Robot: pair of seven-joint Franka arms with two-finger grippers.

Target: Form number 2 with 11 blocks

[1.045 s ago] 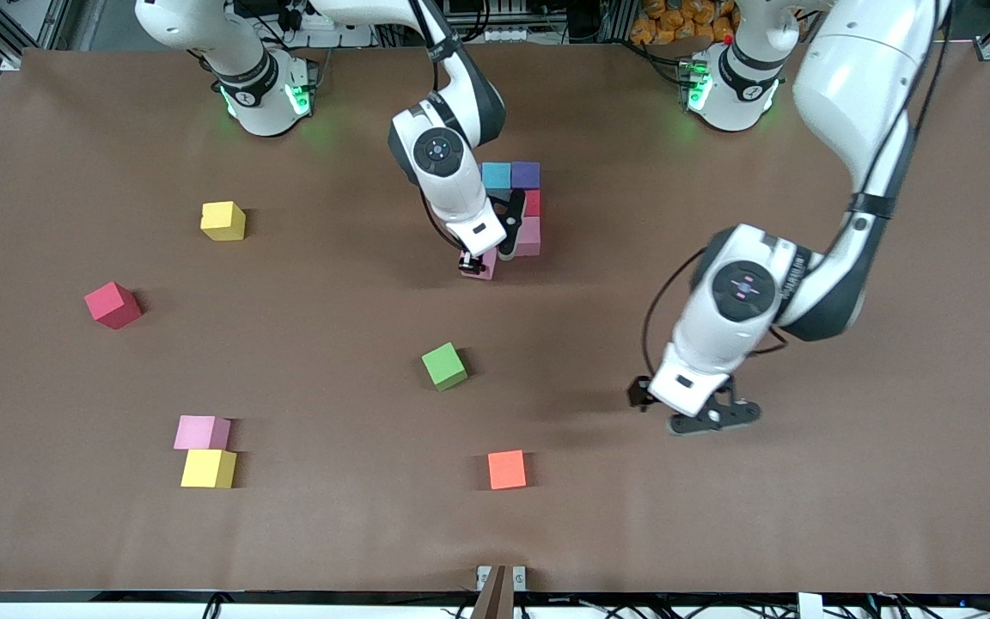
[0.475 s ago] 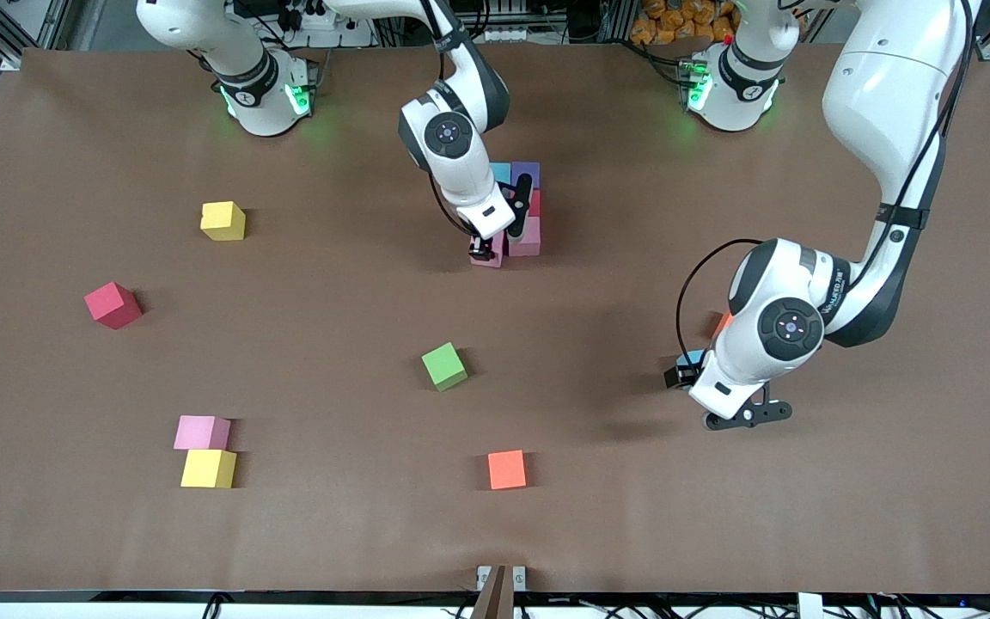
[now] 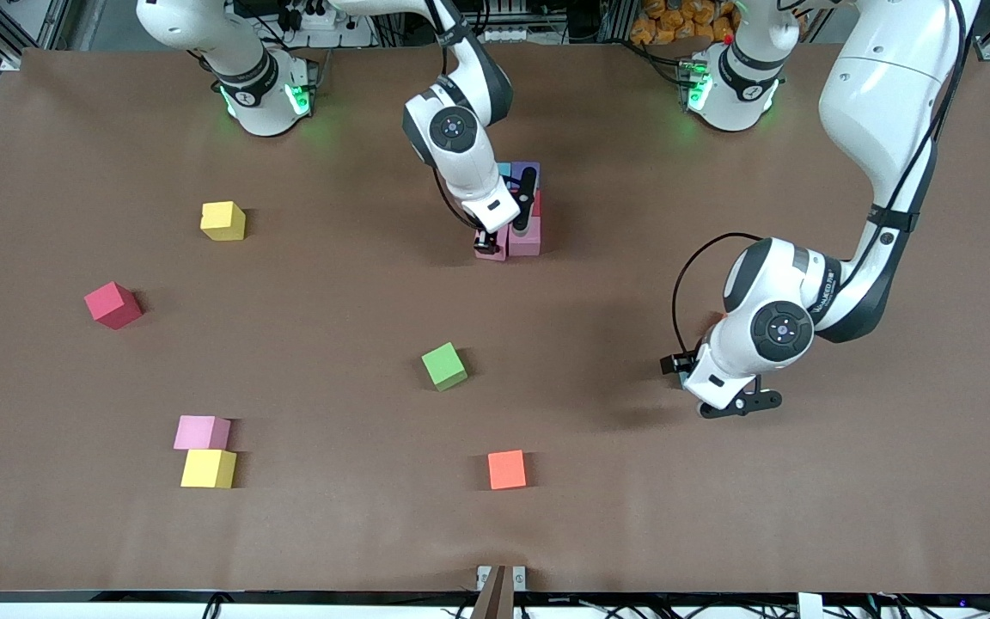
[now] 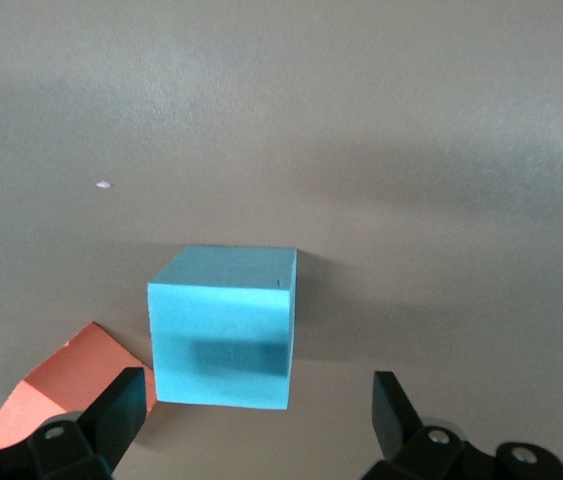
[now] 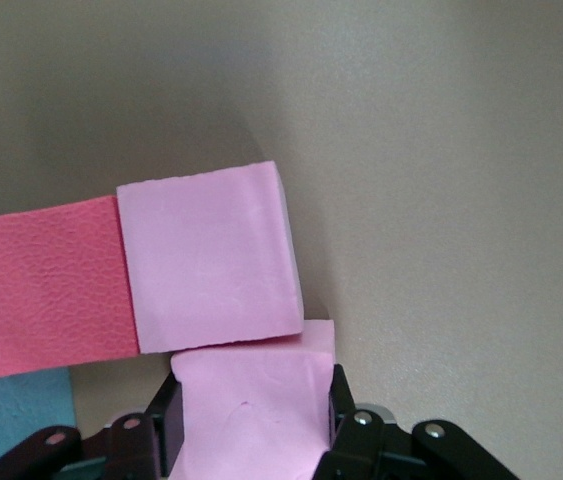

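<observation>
1. The number 2 [image 3: 519, 206] is partly built near the arms' bases: light blue, purple, red and a pink cube [image 5: 209, 255] are visible.
2. The right gripper [image 3: 490, 246], fingers clamped on another pink cube [image 5: 251, 410], has brought it from just clear of the digit to beside that pink cube.
3. The green cube [image 3: 444, 365], orange cube [image 3: 507, 469], red cube [image 3: 113, 305] and third pink cube [image 3: 201, 432] lie loose, nearer the camera than the digit.
4. The left gripper [image 4: 261, 425], fingers wide, has swung over a light blue cube [image 4: 223, 327].

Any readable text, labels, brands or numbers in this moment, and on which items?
Left arm: a line of dark lettering runs along the forearm housing, too small to read.
Cubes, such as the blue cube and the pink cube: no markings.
Table: no text.
Nothing else legible.
</observation>
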